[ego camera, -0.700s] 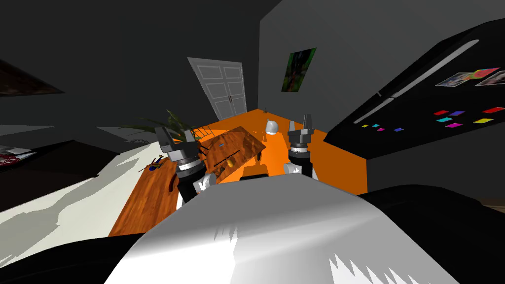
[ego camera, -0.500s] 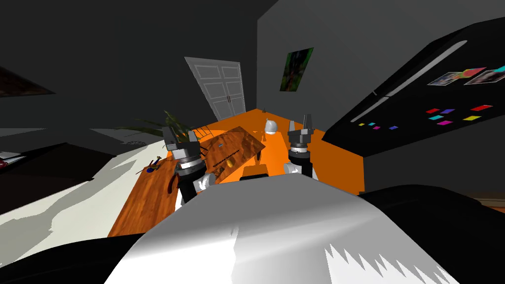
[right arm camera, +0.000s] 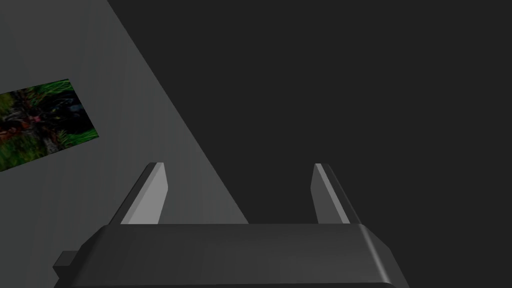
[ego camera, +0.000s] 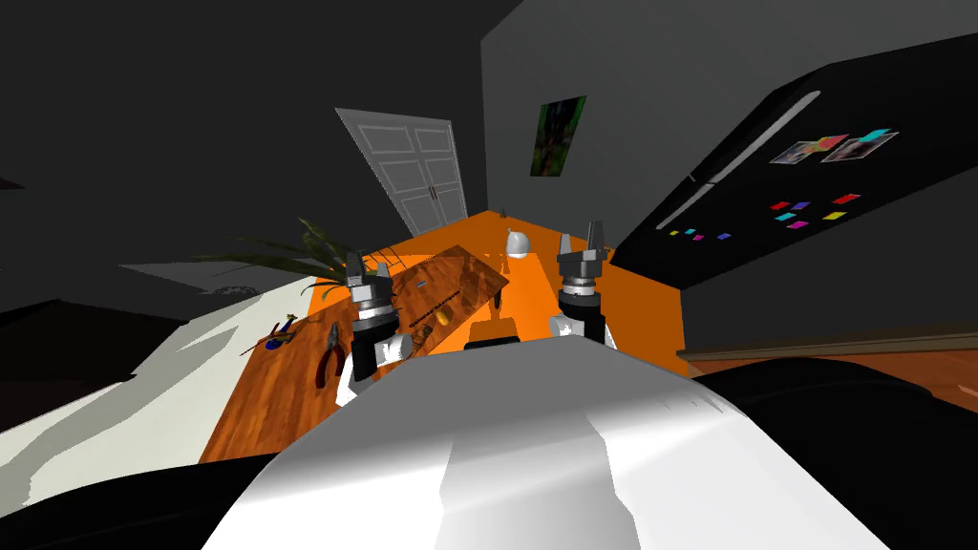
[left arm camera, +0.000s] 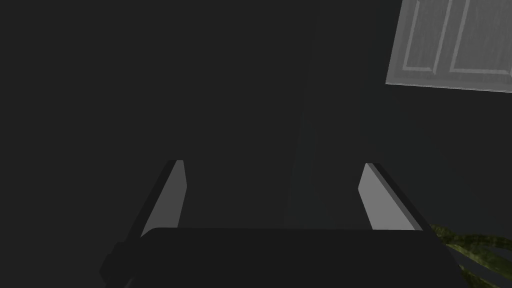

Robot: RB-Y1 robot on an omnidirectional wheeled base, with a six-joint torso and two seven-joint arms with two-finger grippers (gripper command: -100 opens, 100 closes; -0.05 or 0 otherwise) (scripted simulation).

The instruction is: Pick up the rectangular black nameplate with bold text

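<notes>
Your left tool (ego camera: pixel 368 268) has swung inward and stands upright now — pliers (ego camera: pixel 332 351) on the surface (ego camera: pixel 272 406) show fully beside its forearm.

Pliers (ego camera: pixel 331 351) on desk (ego camera: pixel 272 411); plant (ego camera: pixel 308 254) beyond desk's far end; fridge (ego camera: pixel 764 239) right.

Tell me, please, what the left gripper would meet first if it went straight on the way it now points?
The left gripper would probably meet the dark wall, beside the white door; nothing nearer shows between its open jaws, though depth is unclear.
</notes>
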